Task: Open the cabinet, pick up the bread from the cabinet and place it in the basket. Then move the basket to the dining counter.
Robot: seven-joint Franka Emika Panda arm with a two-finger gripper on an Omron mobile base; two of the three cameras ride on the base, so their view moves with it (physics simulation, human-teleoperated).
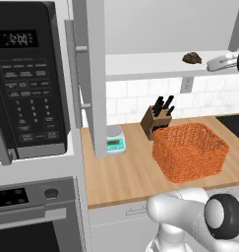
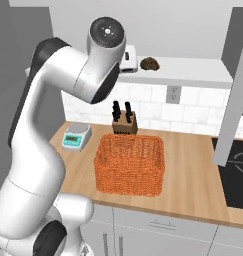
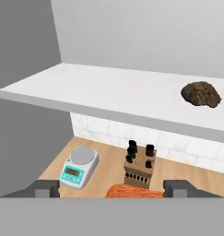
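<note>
My pincer [image 3: 111, 188] stands with its tips wide apart and empty, facing the open cabinet [image 3: 49, 87]. The bread [image 3: 201, 94] lies on the white shelf, ahead and off to the right of the tips, seemingly lying lengthwise along the shelf.

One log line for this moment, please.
cabinet: open | bread: on shelf, untouched | basket: empty, on counter | end effector: open, facing shelf
</note>
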